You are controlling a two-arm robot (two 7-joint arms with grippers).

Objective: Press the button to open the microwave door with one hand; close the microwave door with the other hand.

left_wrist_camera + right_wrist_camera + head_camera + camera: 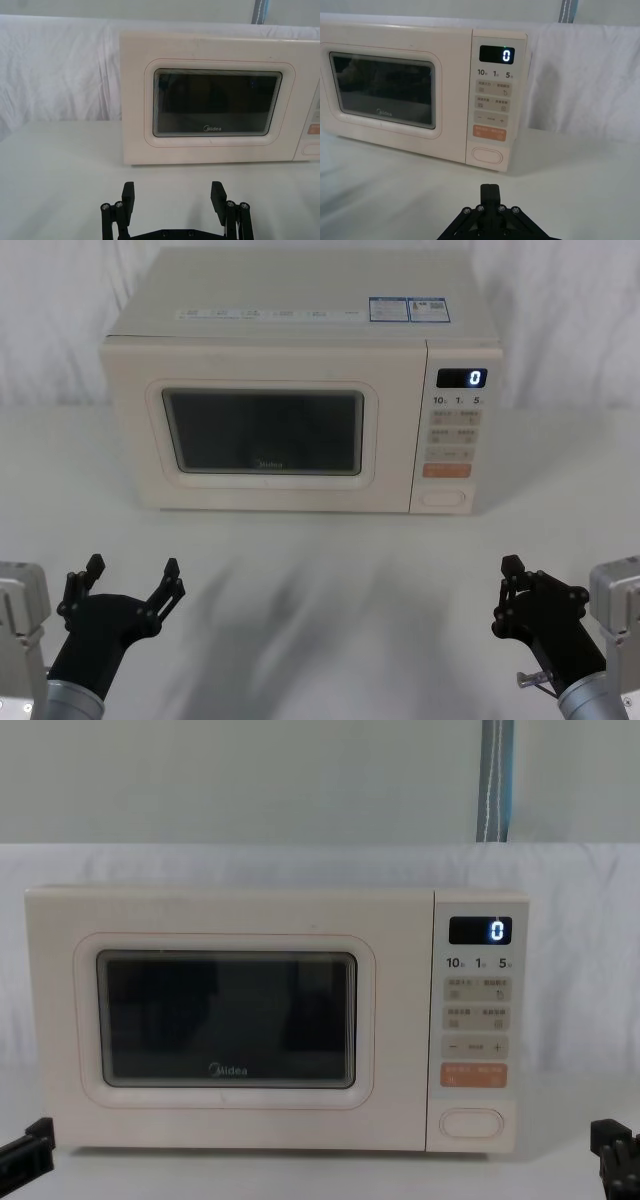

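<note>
Overall, white-draped table (320, 580), left claw (130, 575) spread, right claw (512, 585) pressed together.

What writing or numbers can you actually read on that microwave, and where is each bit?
"Midea": on the microwave door, just under the glass window.
"0": lit on the digital display at the top of the control panel.
"10", "1", "5": printed in a row just under the display.
"-" and "+": on a key lower down the panel.
Too small to read: the small keys' captions, the orange key, the stickers on top. The button is blank.
</note>
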